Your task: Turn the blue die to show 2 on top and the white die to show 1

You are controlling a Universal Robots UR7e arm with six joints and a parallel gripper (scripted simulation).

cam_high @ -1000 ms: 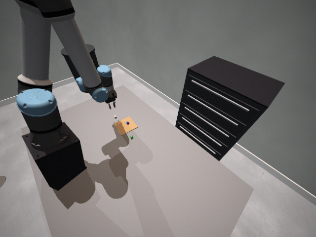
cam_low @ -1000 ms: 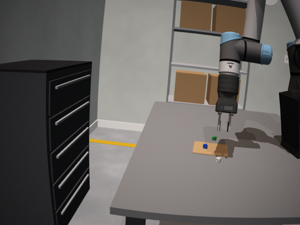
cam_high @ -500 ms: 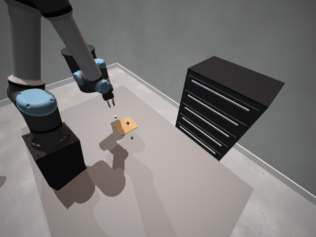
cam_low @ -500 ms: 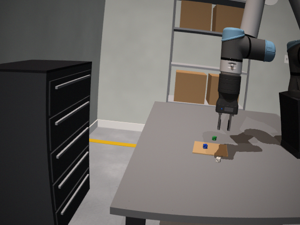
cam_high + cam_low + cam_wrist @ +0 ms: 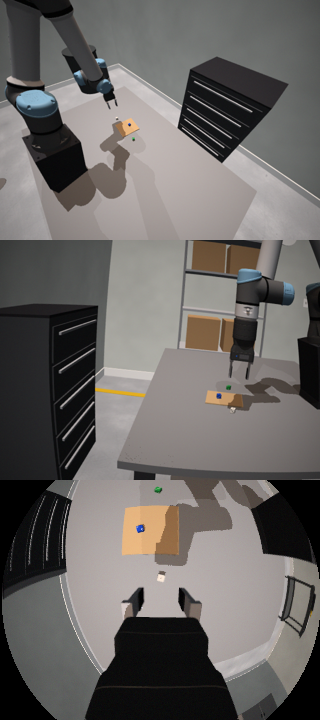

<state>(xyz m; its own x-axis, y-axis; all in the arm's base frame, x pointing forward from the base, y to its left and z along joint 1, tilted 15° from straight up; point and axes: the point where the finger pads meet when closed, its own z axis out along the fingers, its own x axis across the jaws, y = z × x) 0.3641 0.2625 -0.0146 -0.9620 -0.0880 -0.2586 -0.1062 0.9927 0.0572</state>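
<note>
Readable text: none
White die (image 5: 116, 118) (image 5: 232, 410) (image 5: 161, 578): dark pips, too small to count surely
Blue die (image 5: 129, 124) (image 5: 218, 396) (image 5: 140, 528): pale specks, number unreadable
Green die (image 5: 133, 138) (image 5: 228, 387) (image 5: 158, 490): number unreadable
Arm's blue cap (image 5: 36, 102): faint markings, illegible
Panel above fingers (image 5: 244, 357): small grey rectangle, lettering unresolved

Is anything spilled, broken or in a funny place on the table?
Nothing looks spilled or broken. The white die sits beside the mat, not on it, though it should end up there.
</note>
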